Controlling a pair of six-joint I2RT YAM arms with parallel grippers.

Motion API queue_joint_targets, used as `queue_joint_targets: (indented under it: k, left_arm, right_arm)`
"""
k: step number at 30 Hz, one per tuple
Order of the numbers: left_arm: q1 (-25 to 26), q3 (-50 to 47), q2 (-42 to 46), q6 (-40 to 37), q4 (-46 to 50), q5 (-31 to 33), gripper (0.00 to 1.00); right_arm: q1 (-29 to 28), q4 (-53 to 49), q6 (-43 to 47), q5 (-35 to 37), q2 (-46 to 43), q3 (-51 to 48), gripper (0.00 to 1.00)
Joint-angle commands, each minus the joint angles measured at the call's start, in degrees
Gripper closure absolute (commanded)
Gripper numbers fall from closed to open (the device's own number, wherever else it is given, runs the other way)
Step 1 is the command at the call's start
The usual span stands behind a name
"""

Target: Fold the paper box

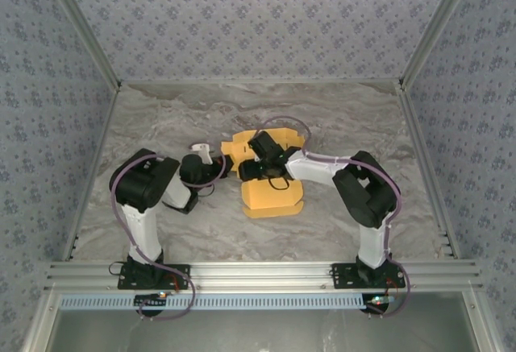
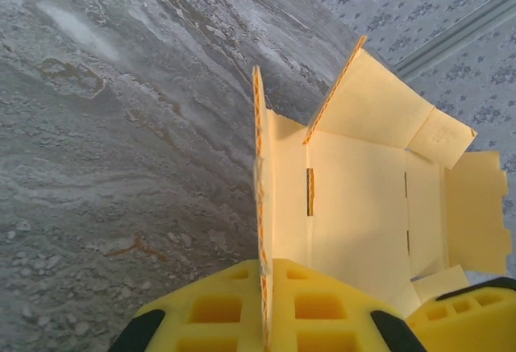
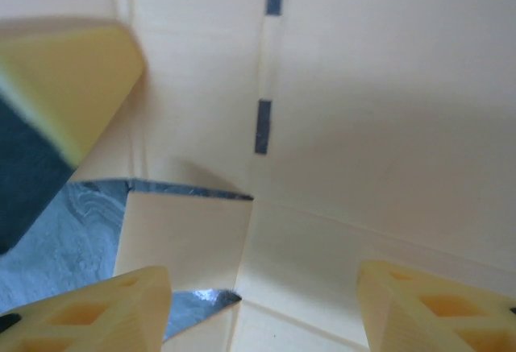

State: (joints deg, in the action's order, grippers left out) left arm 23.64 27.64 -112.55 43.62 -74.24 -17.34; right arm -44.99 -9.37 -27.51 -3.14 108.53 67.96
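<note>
**Item: paper box**. Orange-yellow thin card, partly erected. It lies on the desk, about at its middle and ahead of both arm bases. Its long axis runs near to far, away from the bases. One broad panel lies flat on the side towards the bases, and the raised walls stand at the far half, open face upward. The left wrist view shows one side wall standing on edge, a second wall raised beyond it, short slots along the creases and loose flaps splayed at the far end.

**Left end effector**. At the box's left side. Its yellow fingers are pressed together on the edge of the upright side wall, pinching the card. Judged purpose: to keep that wall vertical and the box anchored while the other arm works.

**Right end effector**. Directly above the box's interior, pointing down at the floor panel. Its fingers are spread apart with nothing between them, and a small corner flap lies just below. Judged purpose: poised to press or tuck a flap inward.

**Stage (judgement):** mid-fold. The walls are up, but the end flaps and lid panel are not yet closed.

**Risk (judgement):** the thin card could buckle at the pinched wall.
</note>
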Motion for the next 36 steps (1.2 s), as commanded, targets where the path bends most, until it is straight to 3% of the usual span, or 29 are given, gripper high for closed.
queue_joint_targets:
  k: [1, 3, 7, 14, 24, 28, 32, 36]
  left_arm:
    - [-0.36, 2.07, 0.21, 0.25, -3.08, -6.02, 1.00]
    - [-0.41, 2.11, 0.84, 0.05, -2.14, -6.54, 1.00]
    - [-0.72, 1.98, 0.93, 0.55, -2.06, -7.68, 1.00]
    - [-1.58, 1.67, -0.03, 1.39, -3.31, -8.32, 1.00]
    - [-1.41, 1.13, -1.43, -1.68, -4.91, -7.62, 1.00]
    - [0.26, 0.14, -0.20, -7.95, -3.64, -4.62, 1.00]
    - [2.82, -0.74, 0.84, -12.72, -3.00, -1.27, 1.00]
    - [4.79, -1.83, 0.32, -13.95, -6.39, 2.90, 1.00]
  right_arm:
    - [-2.62, 2.63, 7.03, 2.99, -0.59, -0.21, 0.34]
    - [-2.79, 2.58, 6.41, 2.09, 0.62, 1.68, 0.28]
    - [-3.34, 4.30, 4.03, 4.13, 0.50, 1.78, 0.27]
    - [-3.64, -2.66, -0.35, 17.40, 2.54, 3.05, 0.31]
    - [-2.39, -5.07, -5.28, 17.37, 0.90, 1.73, 0.35]
    - [-0.86, -5.57, -8.15, 14.82, -0.03, 0.95, 0.34]
    - [0.78, -4.93, -13.37, 11.52, -4.05, -1.55, 0.33]
    - [0.02, -6.85, -25.40, 17.38, -8.91, -3.07, 0.26]
